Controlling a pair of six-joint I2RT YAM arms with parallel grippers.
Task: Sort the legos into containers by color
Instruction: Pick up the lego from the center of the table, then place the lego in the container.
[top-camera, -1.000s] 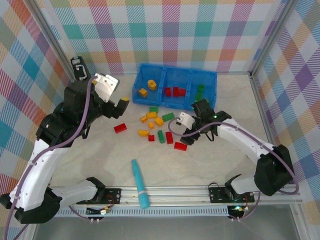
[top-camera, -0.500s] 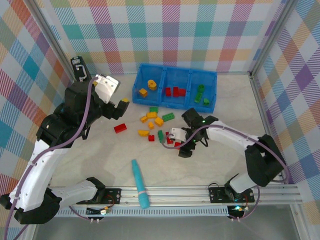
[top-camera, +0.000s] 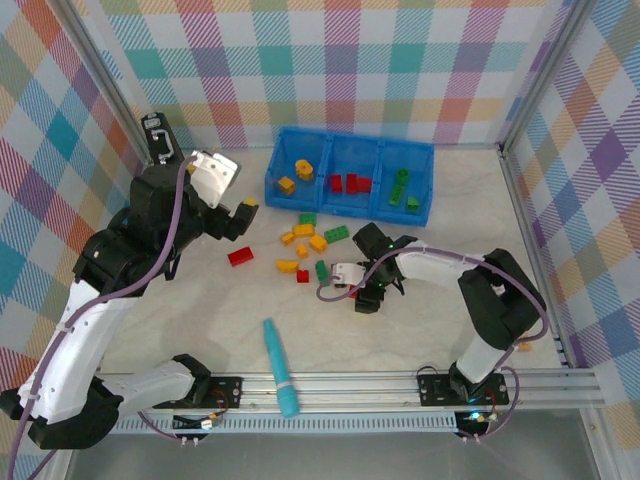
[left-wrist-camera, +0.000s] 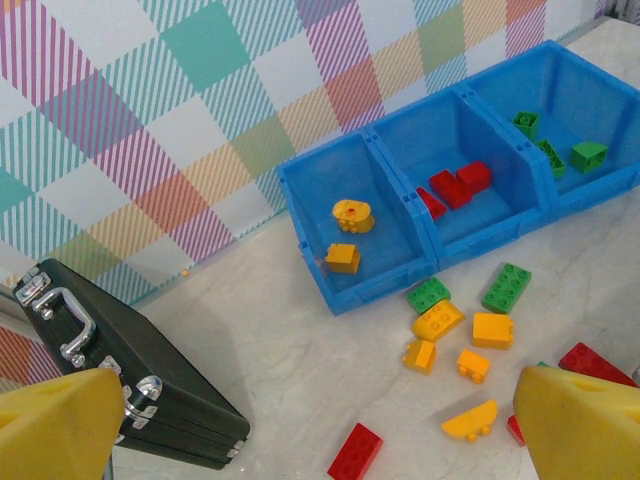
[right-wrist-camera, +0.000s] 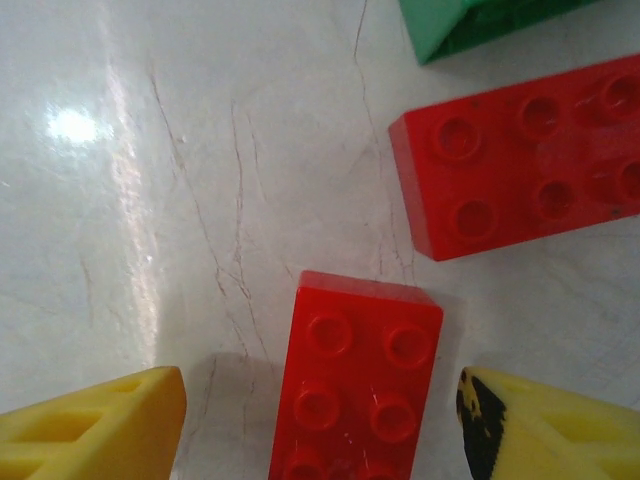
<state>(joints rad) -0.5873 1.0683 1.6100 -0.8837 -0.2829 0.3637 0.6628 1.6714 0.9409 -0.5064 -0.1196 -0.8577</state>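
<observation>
Left gripper (top-camera: 238, 214) is hanging wide open, well apart from the loose legos (top-camera: 304, 231). Right gripper (right-wrist-camera: 320, 430), the nearer one, is straddling a red brick (right-wrist-camera: 355, 380) on the tabletop (right-wrist-camera: 150, 200), closing, fingers flanking its long sides.

Brightness: high and even in all views; light from overhead.
Glare: white hotspot on desk (right-wrist-camera: 72, 125), upper left of right wrist view, with a pale streak below it.
Shadows: soft, faint; grey patch left of red brick (right-wrist-camera: 355, 395).
Focus: left end effector fingers (left-wrist-camera: 55, 425) soft-edged, lower corners.
</observation>
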